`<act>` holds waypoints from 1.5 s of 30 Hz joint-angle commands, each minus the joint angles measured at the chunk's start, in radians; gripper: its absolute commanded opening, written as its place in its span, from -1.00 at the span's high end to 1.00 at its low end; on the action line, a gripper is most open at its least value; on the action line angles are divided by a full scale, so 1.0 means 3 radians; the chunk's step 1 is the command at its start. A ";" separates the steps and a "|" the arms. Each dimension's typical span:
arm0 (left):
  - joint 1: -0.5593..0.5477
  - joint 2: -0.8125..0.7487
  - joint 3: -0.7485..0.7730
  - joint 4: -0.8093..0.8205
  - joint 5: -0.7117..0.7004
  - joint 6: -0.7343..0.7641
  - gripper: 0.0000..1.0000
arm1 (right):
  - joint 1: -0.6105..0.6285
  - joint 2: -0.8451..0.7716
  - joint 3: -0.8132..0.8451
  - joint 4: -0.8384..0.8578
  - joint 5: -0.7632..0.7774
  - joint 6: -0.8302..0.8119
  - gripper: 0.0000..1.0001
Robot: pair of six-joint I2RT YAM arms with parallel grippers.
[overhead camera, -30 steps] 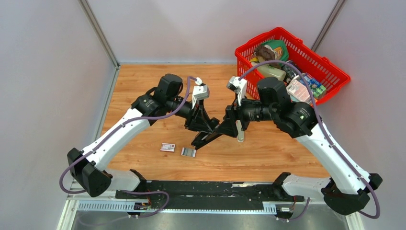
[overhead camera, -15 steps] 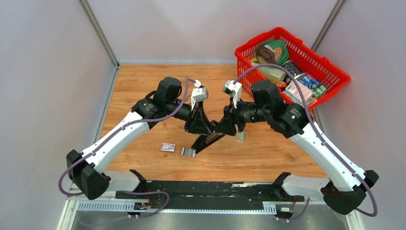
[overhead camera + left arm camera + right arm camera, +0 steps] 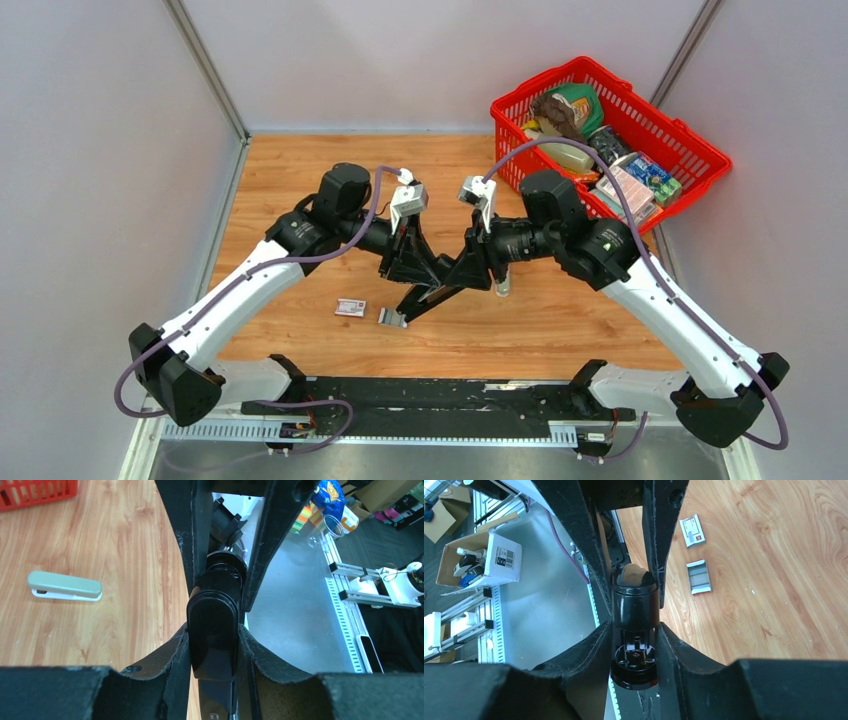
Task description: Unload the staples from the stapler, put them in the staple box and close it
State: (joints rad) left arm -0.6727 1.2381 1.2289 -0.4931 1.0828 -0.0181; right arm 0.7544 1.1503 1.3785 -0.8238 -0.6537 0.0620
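Contact is what has changed. A second ago my right gripper (image 3: 634,630) stood wider and a little off; its fingers now press both flanks of the stapler (image 3: 420,298). My left gripper (image 3: 214,640) has kept its clamp on the same black body throughout. Both arms have also drifted slightly toward the bottom of the overhead view, carrying the stapler with them.

For the task, I judge this two-sided hold is what lets me work the top arm or magazine against the base, one side bracing while the other pulls. I cannot tell from these views whether the magazine is open or whether any staples are left inside.

The stapler hangs in the air between my two wrists, clear of the tabletop (image 3: 560,330). Seen from above, its long axis runs diagonally, with the lower end at near-left and the other end rising toward far-right. It is tilted, not level. The low end points down at a short ribbed strip of staples (image 3: 393,317) lying flat on the wood just beneath it. A small red-and-white box (image 3: 350,307) lies just beside that strip.
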 commanded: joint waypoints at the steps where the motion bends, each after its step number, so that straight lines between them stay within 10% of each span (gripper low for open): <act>1: -0.0007 -0.0205 -0.0011 0.0329 0.0256 -0.0088 1.00 | 0.0047 -0.0035 -0.0029 0.0118 -0.0091 0.0003 0.27; 9: -0.0007 -0.0251 -0.0047 0.0406 0.0297 -0.0124 1.00 | 0.0098 -0.0102 -0.0161 0.0209 0.0062 0.0064 1.00; 45: -0.0007 -0.1049 -0.0548 0.1470 -0.0235 -0.0461 1.00 | 0.0282 -0.1089 -0.2099 0.1478 -0.0143 0.0903 1.00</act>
State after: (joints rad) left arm -0.7059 1.0256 1.0172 -0.2615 0.9993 -0.1497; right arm 0.8284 0.8402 0.8326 -0.1875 -0.6594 0.2760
